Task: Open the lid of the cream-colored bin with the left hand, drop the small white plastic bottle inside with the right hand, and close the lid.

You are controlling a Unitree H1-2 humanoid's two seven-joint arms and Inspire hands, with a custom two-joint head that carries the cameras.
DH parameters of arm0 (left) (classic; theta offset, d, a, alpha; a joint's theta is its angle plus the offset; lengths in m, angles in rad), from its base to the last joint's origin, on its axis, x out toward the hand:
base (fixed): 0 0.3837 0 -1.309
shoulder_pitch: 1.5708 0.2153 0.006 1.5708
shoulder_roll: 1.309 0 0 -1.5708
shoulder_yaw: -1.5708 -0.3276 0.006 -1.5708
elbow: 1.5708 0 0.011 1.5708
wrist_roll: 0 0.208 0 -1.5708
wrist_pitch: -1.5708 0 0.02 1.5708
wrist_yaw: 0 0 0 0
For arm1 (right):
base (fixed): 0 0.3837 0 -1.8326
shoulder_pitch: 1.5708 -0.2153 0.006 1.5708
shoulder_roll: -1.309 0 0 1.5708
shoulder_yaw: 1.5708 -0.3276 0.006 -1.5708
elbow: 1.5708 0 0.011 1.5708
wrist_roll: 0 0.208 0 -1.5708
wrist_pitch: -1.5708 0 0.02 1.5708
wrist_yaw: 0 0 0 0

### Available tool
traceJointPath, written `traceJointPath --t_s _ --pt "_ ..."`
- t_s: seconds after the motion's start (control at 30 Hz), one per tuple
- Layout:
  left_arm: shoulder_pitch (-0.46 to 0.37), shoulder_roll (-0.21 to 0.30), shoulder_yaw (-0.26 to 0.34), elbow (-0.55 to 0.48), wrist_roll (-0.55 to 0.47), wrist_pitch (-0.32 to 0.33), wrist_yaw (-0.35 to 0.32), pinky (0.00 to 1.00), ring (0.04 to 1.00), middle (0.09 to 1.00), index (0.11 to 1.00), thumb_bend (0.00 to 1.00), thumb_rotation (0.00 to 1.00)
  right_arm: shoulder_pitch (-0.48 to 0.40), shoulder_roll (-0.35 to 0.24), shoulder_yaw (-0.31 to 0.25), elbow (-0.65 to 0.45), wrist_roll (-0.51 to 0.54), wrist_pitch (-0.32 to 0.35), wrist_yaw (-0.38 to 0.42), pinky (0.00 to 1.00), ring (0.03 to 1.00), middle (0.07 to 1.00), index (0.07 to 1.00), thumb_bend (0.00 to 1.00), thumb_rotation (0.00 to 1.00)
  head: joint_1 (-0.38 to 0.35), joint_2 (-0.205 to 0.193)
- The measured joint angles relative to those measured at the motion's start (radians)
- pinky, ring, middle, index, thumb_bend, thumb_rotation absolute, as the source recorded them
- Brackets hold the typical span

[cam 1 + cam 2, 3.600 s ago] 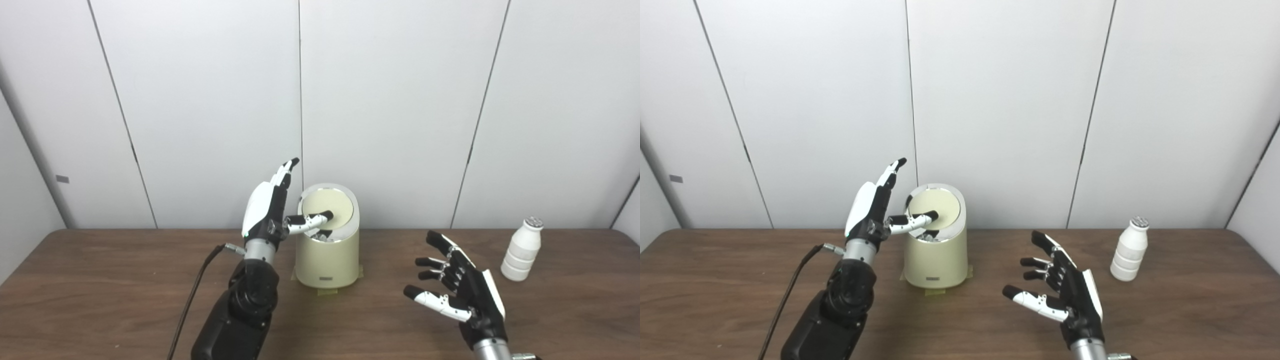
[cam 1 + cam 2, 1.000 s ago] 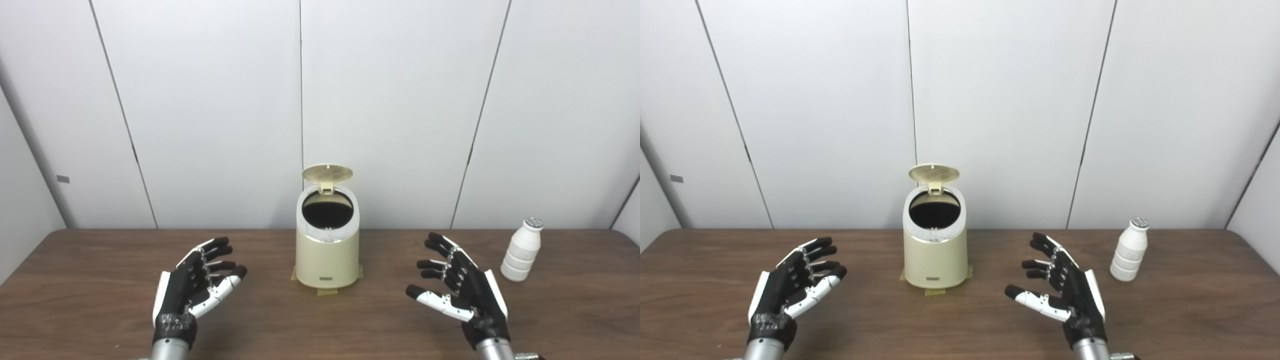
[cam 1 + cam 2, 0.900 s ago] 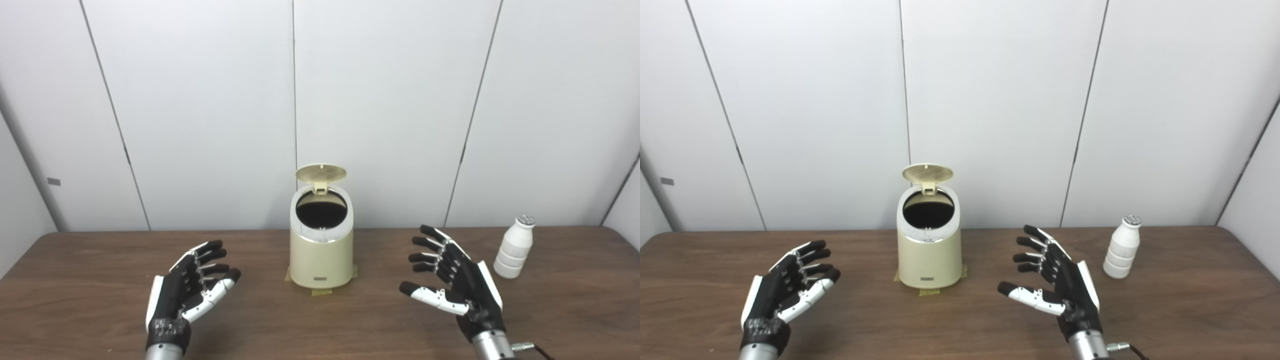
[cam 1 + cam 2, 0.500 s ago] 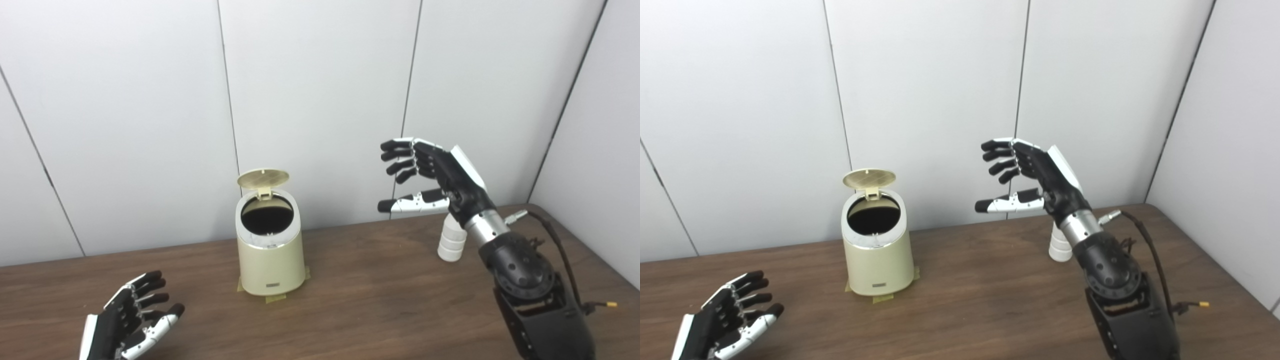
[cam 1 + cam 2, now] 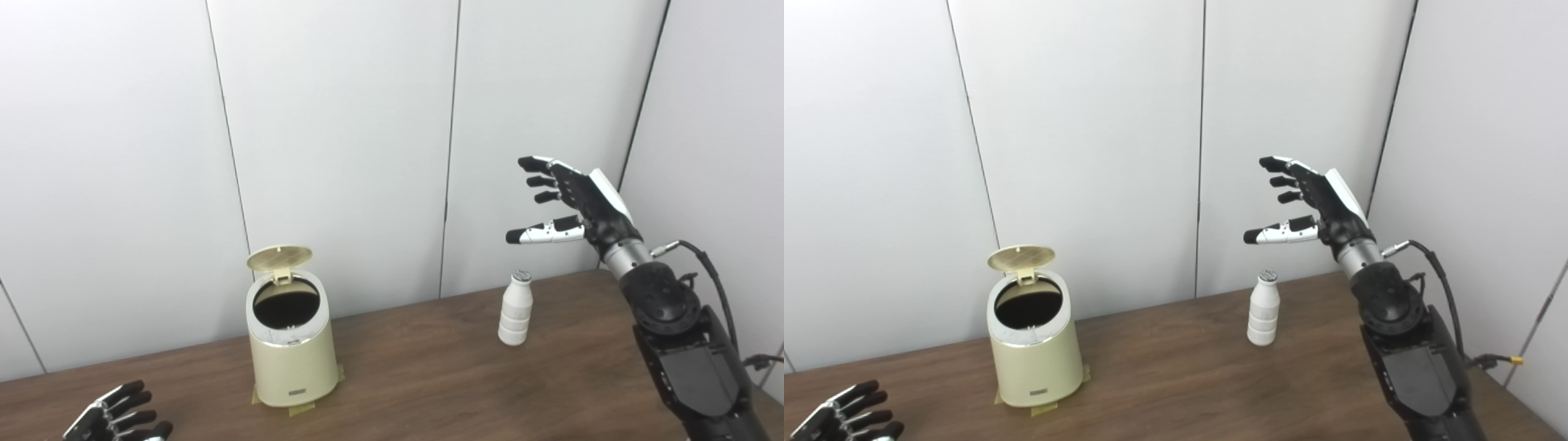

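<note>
One step is done: the lid [image 5: 279, 258] stands open on the bin [image 5: 293, 361]. I have my right robot hand [image 5: 572, 199] spread and empty above the bottle [image 5: 514, 309], upright on the surface [image 5: 429, 380], ready to descend; my left robot hand [image 5: 116, 419] rests low, fingers apart.

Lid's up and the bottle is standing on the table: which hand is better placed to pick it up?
Right. The right hand hangs open above the bottle, a little to its right. The left hand sits low at the near left edge, to the left of the bin.
</note>
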Motion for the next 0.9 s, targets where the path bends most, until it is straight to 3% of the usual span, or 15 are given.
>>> traceJointPath --t_s 0.23,0.5,0.67,0.9 --pt "0.0 0.001 0.006 0.0 -0.001 0.0 -0.004 0.59 0.657 0.722 0.752 0.6 0.0 0.079 -0.017 -0.011 0.029 0.039 0.031 0.043 0.76 0.867 0.926 0.905 0.86 0.23 -0.012 0.006" --pt "0.0 0.006 0.01 0.0 -0.003 0.001 -0.01 0.57 0.656 0.724 0.748 0.61 0.0 0.143 -0.008 -0.011 0.028 0.063 0.044 0.066 0.76 0.864 0.937 0.942 0.88 0.2 -0.02 0.018" --pt "0.0 0.012 0.01 0.0 -0.003 0.0 -0.016 0.57 0.651 0.715 0.749 0.6 0.0 0.17 0.044 -0.02 0.042 0.102 0.038 0.062 0.77 0.889 0.958 0.956 0.81 0.09 -0.025 0.023" --pt "0.0 0.02 0.011 0.01 -0.003 -0.002 -0.02 0.57 0.639 0.707 0.739 0.6 0.0 0.197 0.108 -0.016 0.142 0.095 -0.003 0.026 0.84 0.901 0.953 0.95 0.79 0.12 -0.028 0.026"
